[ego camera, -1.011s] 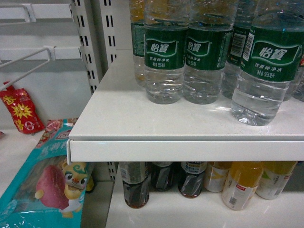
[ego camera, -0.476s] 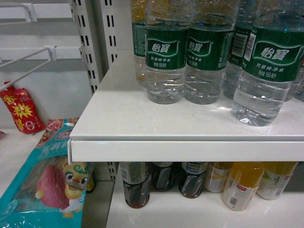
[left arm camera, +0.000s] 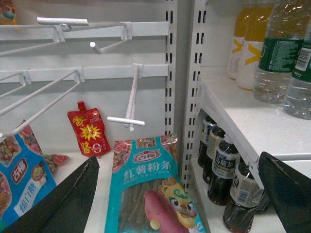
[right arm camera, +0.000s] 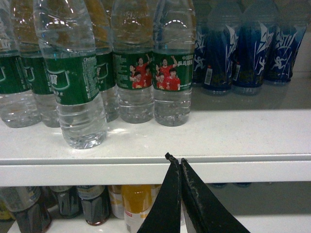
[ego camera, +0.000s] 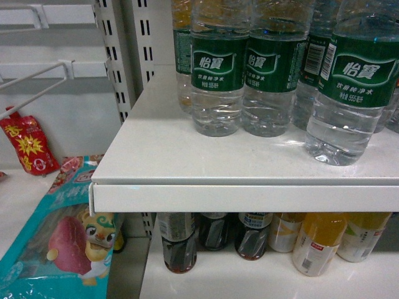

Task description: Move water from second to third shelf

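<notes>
Several water bottles (ego camera: 216, 68) with dark green labels stand in rows on a white shelf (ego camera: 168, 156); one stands forward at the right (ego camera: 356, 87). In the right wrist view the nearest water bottle (right arm camera: 73, 82) stands near the shelf's front edge (right arm camera: 97, 167). My right gripper (right arm camera: 175, 158) is shut with nothing in it, its tips level with that edge and to the right of this bottle. My left gripper (left arm camera: 178, 158) is open and empty, low and left of the shelves, over a teal snack packet (left arm camera: 148, 194). Neither gripper shows in the head view.
The shelf below holds dark tea bottles (ego camera: 179, 246) and orange drink bottles (ego camera: 318, 243). Blue bottles (right arm camera: 243, 48) stand to the right of the water. White peg hooks (left arm camera: 129, 104) jut from the left bay, with a red sachet (left arm camera: 89, 131) and hanging packets (left arm camera: 19, 179).
</notes>
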### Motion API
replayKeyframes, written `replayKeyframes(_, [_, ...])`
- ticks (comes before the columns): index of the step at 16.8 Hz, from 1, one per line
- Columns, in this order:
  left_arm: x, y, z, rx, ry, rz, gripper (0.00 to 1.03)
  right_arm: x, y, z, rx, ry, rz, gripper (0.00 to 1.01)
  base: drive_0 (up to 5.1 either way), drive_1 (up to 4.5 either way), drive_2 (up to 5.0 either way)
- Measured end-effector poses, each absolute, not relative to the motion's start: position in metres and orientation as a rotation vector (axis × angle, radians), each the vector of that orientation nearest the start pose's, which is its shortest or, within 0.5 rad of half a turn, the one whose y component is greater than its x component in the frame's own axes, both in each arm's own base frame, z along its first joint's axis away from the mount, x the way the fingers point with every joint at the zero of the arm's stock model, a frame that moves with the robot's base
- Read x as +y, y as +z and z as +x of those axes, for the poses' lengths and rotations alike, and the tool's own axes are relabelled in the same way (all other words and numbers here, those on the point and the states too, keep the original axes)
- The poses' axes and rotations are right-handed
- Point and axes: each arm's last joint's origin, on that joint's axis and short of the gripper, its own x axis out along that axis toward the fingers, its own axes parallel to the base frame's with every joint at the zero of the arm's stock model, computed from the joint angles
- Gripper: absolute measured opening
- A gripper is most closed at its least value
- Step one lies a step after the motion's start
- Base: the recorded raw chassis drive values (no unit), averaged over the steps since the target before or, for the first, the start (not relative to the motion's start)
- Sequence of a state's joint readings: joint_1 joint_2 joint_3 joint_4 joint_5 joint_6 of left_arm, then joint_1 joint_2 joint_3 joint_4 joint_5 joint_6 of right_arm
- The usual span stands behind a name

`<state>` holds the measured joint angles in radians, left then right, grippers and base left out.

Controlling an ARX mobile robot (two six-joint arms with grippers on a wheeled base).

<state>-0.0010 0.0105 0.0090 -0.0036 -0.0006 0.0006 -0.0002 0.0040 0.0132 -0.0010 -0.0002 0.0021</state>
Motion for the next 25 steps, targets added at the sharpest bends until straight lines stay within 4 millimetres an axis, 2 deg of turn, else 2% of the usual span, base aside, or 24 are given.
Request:
replayKeyframes(7, [-0.0001,0.1654,0.0978,0.005,-0.001,0.001,0.98,0.0000,0.1673,0.0972,-0.005,0.000,0.002,0.02,0.0,0.00,0.0])
replayKeyframes(9, [-0.0001,0.1654,0.0978,0.005,-0.001,0.001,0.98,0.0000,0.1673,0.0972,-0.005,0.000,0.002,0.21,0.0,0.00,0.0])
replayKeyframes(10, [-0.0001,0.1654,0.0978,0.005,-0.001,0.001,0.98,0.0000,0.1673,0.0972,-0.005,0.000,0.002,0.37,0.0,0.00,0.0])
replayKeyframes(15, [-0.0001,0.1654,0.0978,0.005,-0.001,0.001,0.98,0.0000,0.1673,0.0972,-0.006,0.000,0.002,0.93,0.0,0.00,0.0])
replayKeyframes(16, [-0.0001,0.1654,0.0978,0.005,-0.001,0.001,0.98,0.0000,0.1673,0.0972,-0.005,0.000,0.002,1.00,0.0,0.00,0.0])
replayKeyframes(17, [-0.0001,0.1654,0.0978,0.005,-0.001,0.001,0.98,0.0000,0.1673,0.0972,-0.006,0.000,0.002,0.98,0.0,0.00,0.0])
replayKeyframes(25, [-0.0001,0.1654,0.0978,0.005,-0.001,0.001,0.98,0.0000,0.1673,0.0972,-0.005,0.000,0.002,0.98,0.0,0.00,0.0])
